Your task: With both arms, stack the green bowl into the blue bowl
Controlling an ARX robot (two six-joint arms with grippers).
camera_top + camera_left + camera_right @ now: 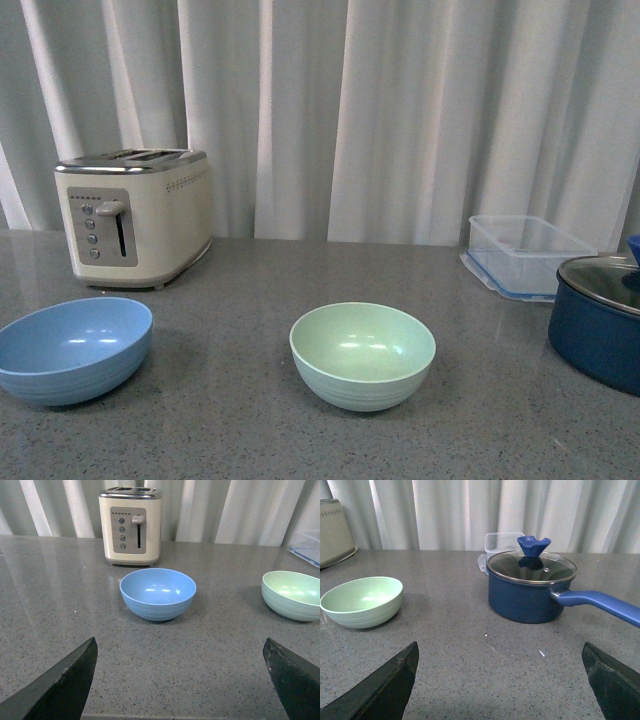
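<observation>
The pale green bowl stands upright and empty at the middle of the grey counter. The light blue bowl sits empty at the front left, apart from it. Neither arm shows in the front view. In the left wrist view my left gripper is open over bare counter, short of the blue bowl, with the green bowl off to one side. My right gripper is open too, holding nothing, with the green bowl ahead at one side.
A cream toaster stands at the back left. A clear lidded container and a dark navy pot with glass lid occupy the right side; the pot's long handle sticks out sideways. White curtains hang behind the counter.
</observation>
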